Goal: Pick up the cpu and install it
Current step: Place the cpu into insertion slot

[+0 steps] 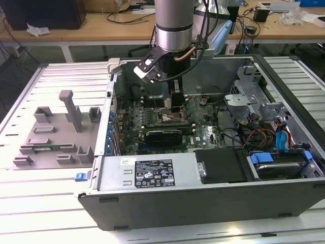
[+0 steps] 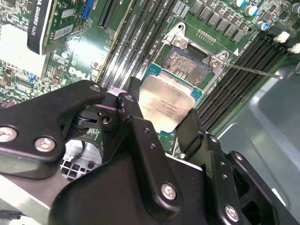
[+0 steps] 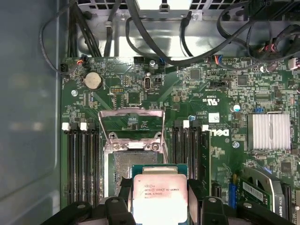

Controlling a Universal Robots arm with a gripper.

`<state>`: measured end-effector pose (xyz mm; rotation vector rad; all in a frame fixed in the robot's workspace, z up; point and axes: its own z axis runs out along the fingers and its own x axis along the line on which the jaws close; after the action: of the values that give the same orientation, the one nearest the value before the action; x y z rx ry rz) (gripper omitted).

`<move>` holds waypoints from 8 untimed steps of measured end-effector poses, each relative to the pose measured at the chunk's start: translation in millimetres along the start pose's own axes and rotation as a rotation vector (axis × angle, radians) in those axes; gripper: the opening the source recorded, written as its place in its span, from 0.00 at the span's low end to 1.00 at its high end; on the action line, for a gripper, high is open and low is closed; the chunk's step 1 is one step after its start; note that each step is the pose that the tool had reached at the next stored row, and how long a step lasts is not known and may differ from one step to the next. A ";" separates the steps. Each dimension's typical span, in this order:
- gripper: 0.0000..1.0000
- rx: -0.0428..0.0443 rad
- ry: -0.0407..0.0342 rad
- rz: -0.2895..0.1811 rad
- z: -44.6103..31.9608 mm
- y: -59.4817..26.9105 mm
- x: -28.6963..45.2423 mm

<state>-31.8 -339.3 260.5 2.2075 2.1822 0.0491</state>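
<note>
- Gripper (image 1: 176, 108): lowered into the open computer case (image 1: 213, 203), directly above the motherboard socket (image 3: 130, 165). Its two black fingers (image 2: 133, 105) are clamped on opposite edges of the cpu (image 3: 160, 194).
- Cpu position: held flat with the silver lid up. In both wrist views it overlaps one edge of the socket. It is not seated, and most of the socket's contact field is exposed.
- Socket condition: the metal load frame (image 3: 132, 123) is swung open and stands up on the far side of the socket from the cpu. The thin retention lever (image 2: 255, 70) is released and angles away from the socket corner.
- Step in hand (judgement): pick-up is done and placement over the socket is under way. The install is not complete.
- Placement requirements (judgement): the chip's edges must be square to the socket, its corners matched to the socket's corners, and it must be set down level. A tilted or offset drop risks damage to the contacts.
- Neighbours: the memory slots (image 3: 83, 159) run along both sides of the socket and are close to the finger bodies.
- Markings, cpu: several lines of dark print on the lid.
- Markings, board: white lettering beside the memory slots on one side of the socket, and small white component legends.
- Markings, case: a black-and-white label (image 1: 154, 174) on the power supply, well apart from the socket.
</note>
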 end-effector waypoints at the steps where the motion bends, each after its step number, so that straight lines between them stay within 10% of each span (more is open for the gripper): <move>1: 0.55 0.0000 0.0000 0.000 0.7 -0.1 0.0; 8: 0.55 0.0001 -0.0002 0.002 6.6 -0.4 3.7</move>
<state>-31.8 -335.6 253.9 2.2092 2.1803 0.0488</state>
